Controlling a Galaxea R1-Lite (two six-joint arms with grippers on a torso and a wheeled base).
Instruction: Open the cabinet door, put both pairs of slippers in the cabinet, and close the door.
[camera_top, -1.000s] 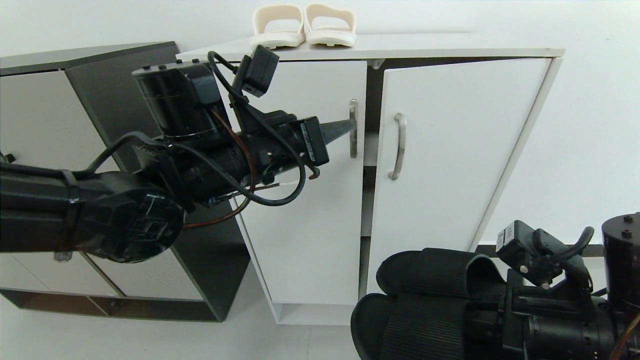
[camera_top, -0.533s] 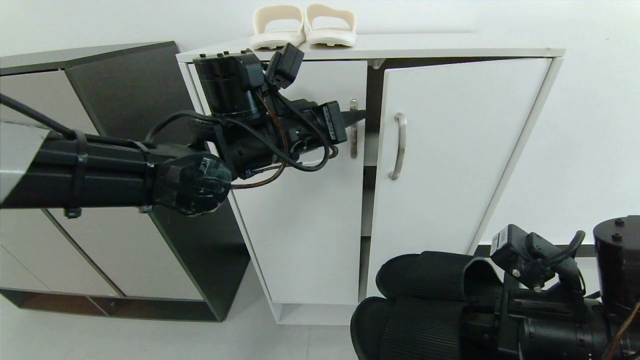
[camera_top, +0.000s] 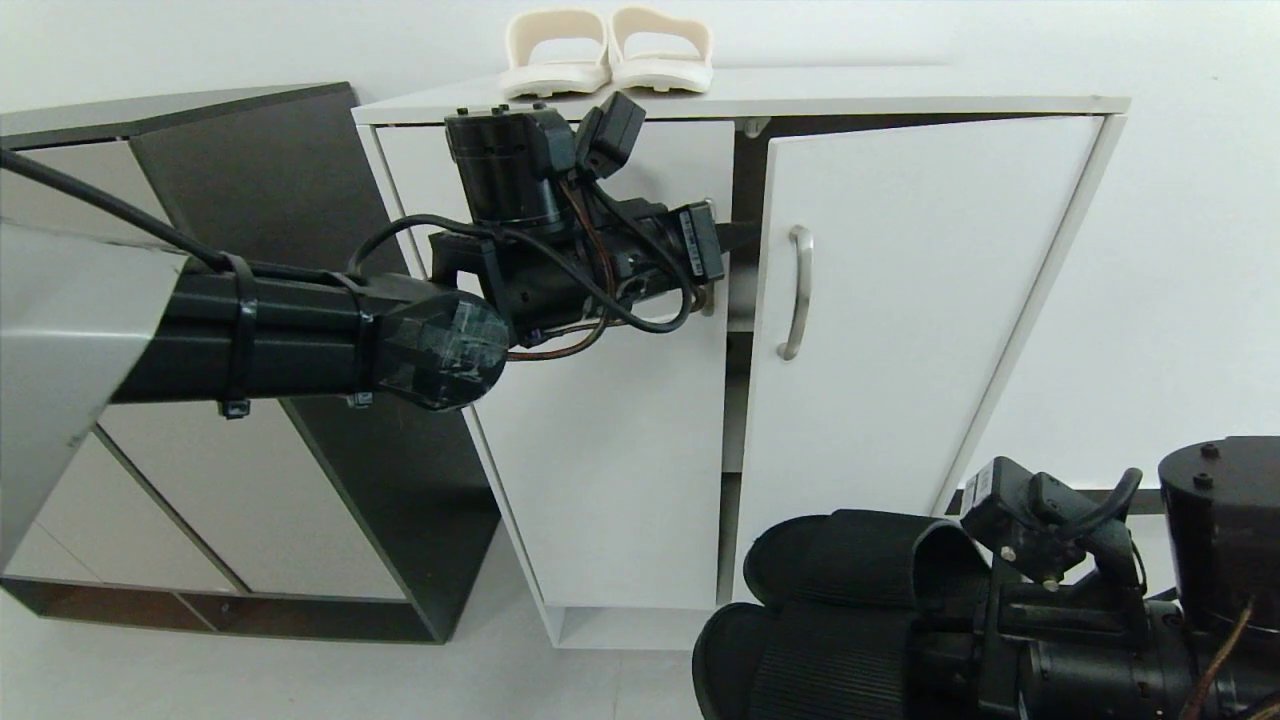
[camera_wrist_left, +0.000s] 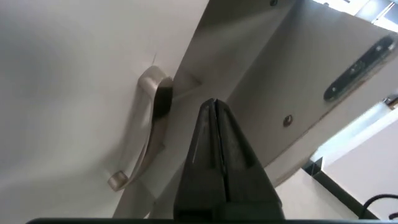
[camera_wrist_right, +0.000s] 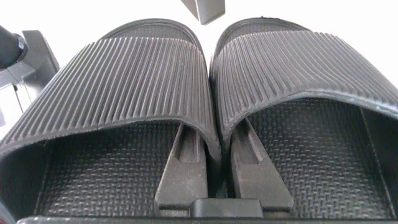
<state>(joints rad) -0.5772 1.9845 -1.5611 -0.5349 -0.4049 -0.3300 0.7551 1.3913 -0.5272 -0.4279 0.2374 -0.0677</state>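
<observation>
A white cabinet (camera_top: 900, 102) has two doors; the right door (camera_top: 900, 320) stands slightly ajar, with a dark gap between it and the left door (camera_top: 600, 460). My left gripper (camera_top: 748, 233) is shut, and its tip pokes into that gap just past the left door's handle (camera_wrist_left: 149, 127). In the left wrist view the left gripper (camera_wrist_left: 214, 106) has its fingers pressed together beside the handle. A cream pair of slippers (camera_top: 608, 50) rests on the cabinet top. My right gripper (camera_wrist_right: 221, 158) is shut on the inner walls of a black pair of slippers (camera_top: 850, 610), held low in front of the right door.
A dark shelving unit (camera_top: 260, 190) with pale panels stands against the cabinet's left side. The right door's metal handle (camera_top: 796, 292) is free. Bare light floor (camera_top: 300, 680) lies in front, with a white wall to the right.
My left arm has moved to the right, its tip passing the left door handle into the gap between the doors. The right arm with the black slippers has shifted slightly left.
</observation>
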